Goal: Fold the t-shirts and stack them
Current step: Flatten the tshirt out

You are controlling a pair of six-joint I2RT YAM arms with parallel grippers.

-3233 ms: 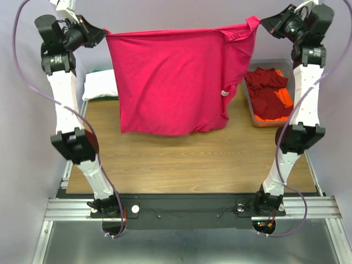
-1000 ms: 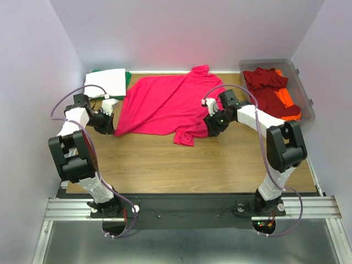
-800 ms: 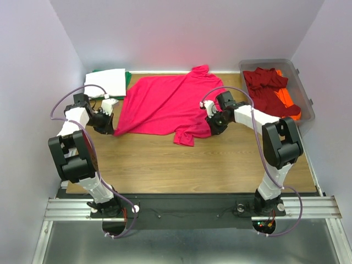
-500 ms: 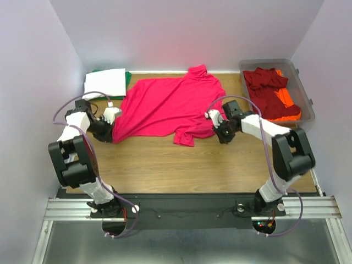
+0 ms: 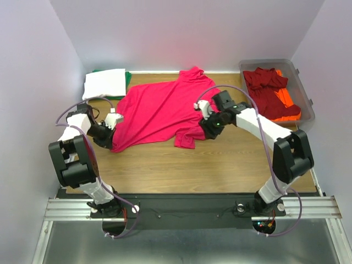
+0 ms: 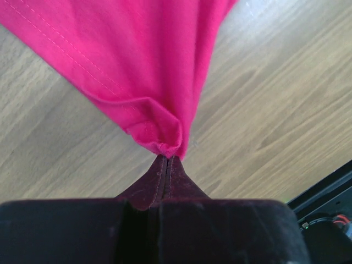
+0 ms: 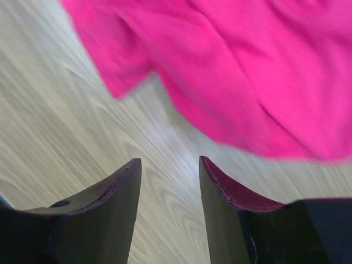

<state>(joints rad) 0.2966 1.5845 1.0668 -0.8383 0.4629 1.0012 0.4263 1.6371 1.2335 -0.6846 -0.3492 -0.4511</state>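
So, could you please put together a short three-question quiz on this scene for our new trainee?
1. True or false: the left gripper is shut on the pink t-shirt.
2. Which gripper holds nothing? A) left B) right C) neither
3. Fill in: the dark red shirts lie in the clear ___.
Key: 1 true; 2 B, the right gripper stands open over the table; 3 bin.

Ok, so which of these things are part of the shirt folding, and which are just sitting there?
Part of the job: pink t-shirt, pinched by the left gripper; white tee over green tee; dark red tee; orange tee.
Just there: clear bin holding those last two; wooden table.
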